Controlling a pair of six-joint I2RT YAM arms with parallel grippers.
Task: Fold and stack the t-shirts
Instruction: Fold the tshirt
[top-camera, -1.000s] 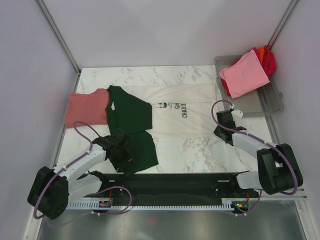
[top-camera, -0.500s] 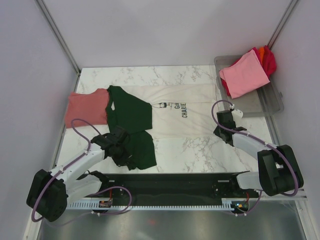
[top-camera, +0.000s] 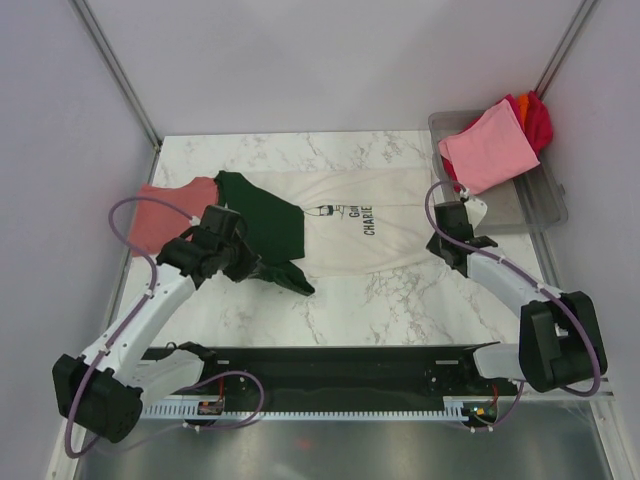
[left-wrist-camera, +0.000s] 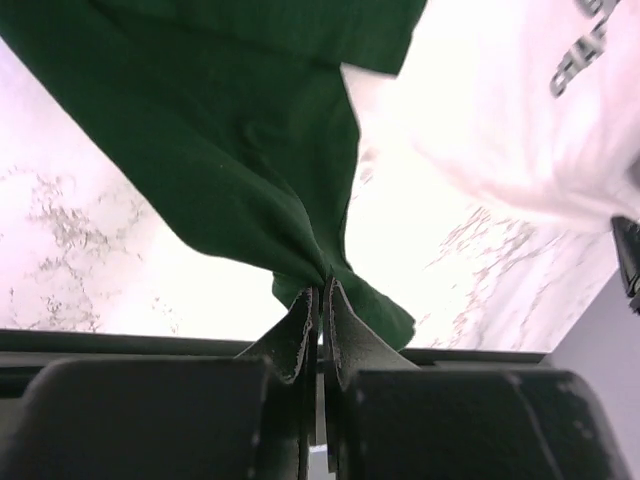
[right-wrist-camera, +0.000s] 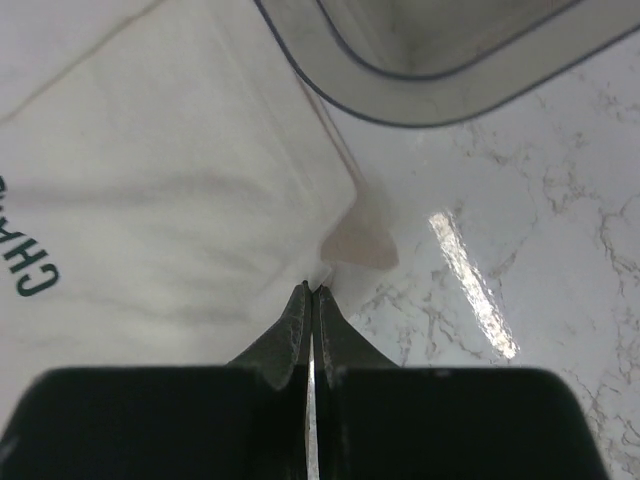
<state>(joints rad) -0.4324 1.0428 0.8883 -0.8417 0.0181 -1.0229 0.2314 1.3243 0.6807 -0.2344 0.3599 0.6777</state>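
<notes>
The dark green t-shirt (top-camera: 262, 225) lies at left centre, overlapping the cream-white t-shirt (top-camera: 375, 235) with black chest print and the brick-red t-shirt (top-camera: 170, 215). My left gripper (top-camera: 256, 265) is shut on the green shirt's near edge and holds it raised, folded back over itself, with a tail hanging. In the left wrist view the fingers (left-wrist-camera: 322, 290) pinch green cloth (left-wrist-camera: 230, 130), with the cream shirt (left-wrist-camera: 500, 110) at right. My right gripper (top-camera: 447, 217) is shut on the cream shirt's right corner; the right wrist view shows the gripper (right-wrist-camera: 312, 290) on the cream shirt's (right-wrist-camera: 170, 200) edge.
A clear plastic bin (top-camera: 540, 205) stands at the back right, holding a pink cloth (top-camera: 488, 148) over red and orange cloth (top-camera: 535, 115). Its rounded corner (right-wrist-camera: 440, 95) lies just beyond my right gripper. The black front rail (top-camera: 340, 365) runs along the near edge.
My left gripper has lifted the green shirt's near part and carried it back and up, folding it over. My right gripper has moved slightly back with the cream shirt's corner.
</notes>
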